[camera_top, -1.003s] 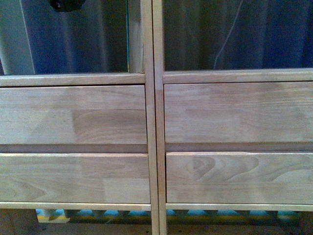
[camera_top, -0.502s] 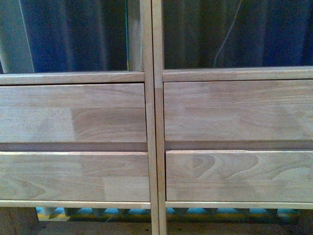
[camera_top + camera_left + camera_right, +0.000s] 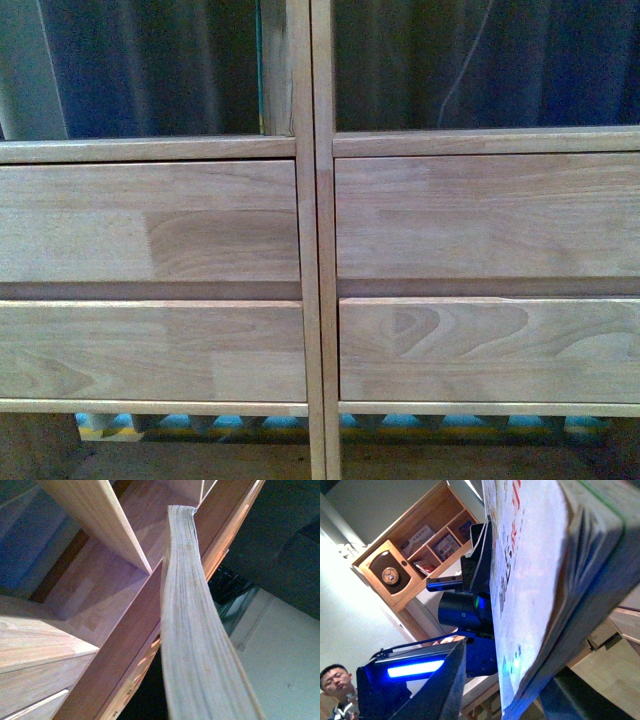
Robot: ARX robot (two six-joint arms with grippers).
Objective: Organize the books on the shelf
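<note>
The shelf fills the front view, with two drawer fronts in each column. The book is held up close beside an upright board of the shelf, and its page edges bend. The right gripper has its fingers spread, one on each side of the book, the near one clear of the cover. The left gripper is at the book's cover; I cannot tell whether its fingers pinch it.
</note>
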